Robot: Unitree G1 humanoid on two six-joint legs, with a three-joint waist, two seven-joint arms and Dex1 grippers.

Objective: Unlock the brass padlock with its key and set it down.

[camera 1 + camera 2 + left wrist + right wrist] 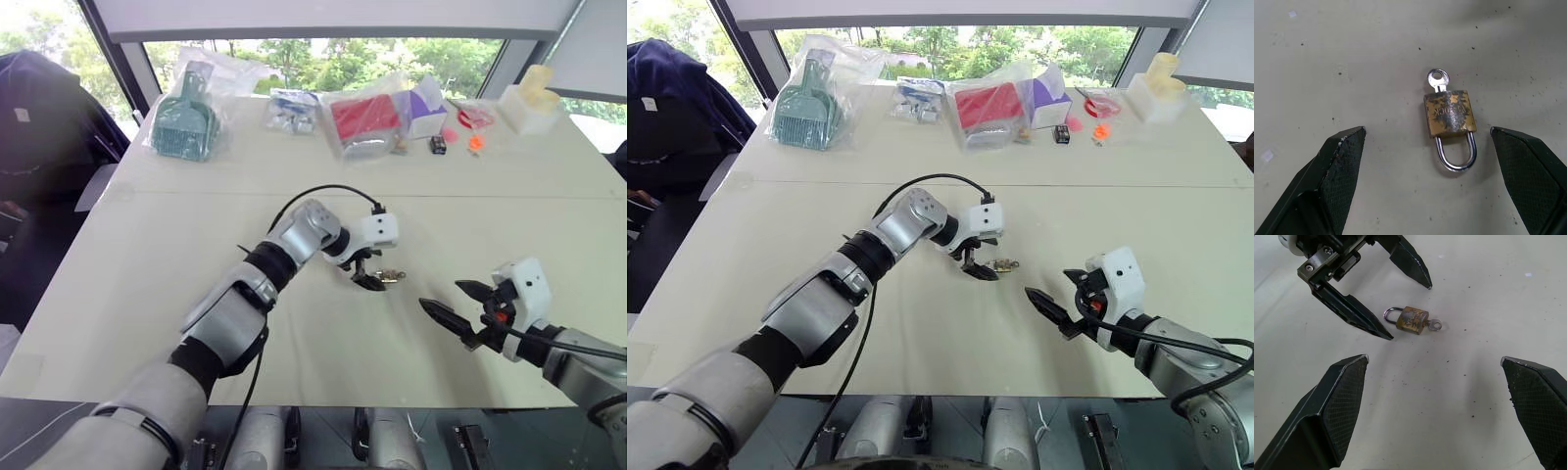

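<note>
Here, operator, is what you have in front of you.
Brass padlock: the brass padlock [1450, 113] lies flat on the pale matte table [176, 294], near its middle; you see a squat, tarnished yellow body, blotched dark, with a thin polished silver U-shackle seated in the body.
Key: the key [1438, 80] sticks out of the end opposite the shackle; only its round silver bow with a hole shows.
Left gripper: your left gripper [375, 276] hangs just beside the padlock with its two black fingers spread wide, holding nothing; the lock lies between the tips, nearer one finger, touching neither.
Right gripper: your right gripper [451, 304] is also wide apart and empty, well to the right of the lock, tips pointing toward it.
Finger texture: the pads [1342, 161] show a fine diamond knurl, with wedge-shaped tips.
Wrist views: they give you the corrosion, faint stamped lettering and dark specks on the tabletop.
Head views: they give you the far edge, where a green plastic piece in a clear bag [184, 122], a bagged red item [364, 117] and a small black box [438, 144] lie.
</note>
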